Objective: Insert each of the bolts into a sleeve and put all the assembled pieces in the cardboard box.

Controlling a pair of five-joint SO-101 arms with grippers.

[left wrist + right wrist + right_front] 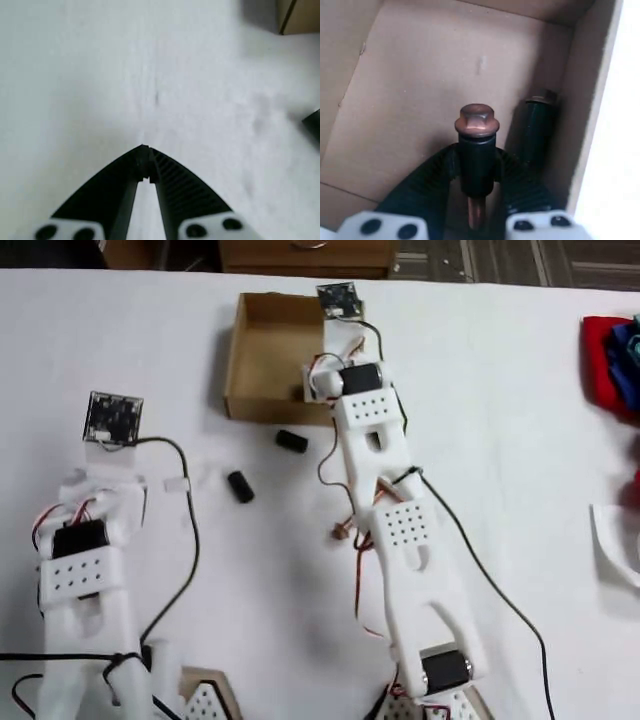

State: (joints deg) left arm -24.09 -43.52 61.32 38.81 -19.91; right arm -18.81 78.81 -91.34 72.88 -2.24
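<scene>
Over the inside of the cardboard box (415, 85), my right gripper (476, 161) is shut on a black sleeve (476, 162) with a copper bolt (475, 120) through it. A second assembled piece (538, 127) lies against the box wall. In the high view the right arm (385, 470) stretches to the box (234, 370). Two loose black sleeves (291, 440) (240, 486) lie on the table in front of the box. My left gripper (145, 167) is shut and holds nothing, low over bare white table, with the left arm (85, 540) at the near left.
A small copper piece (339, 532) lies beside the right arm's cables. Red cloth (610, 350) and a white object (615, 540) sit at the far right. A box corner (300, 15) and a dark sleeve edge (315, 125) show in the left wrist view.
</scene>
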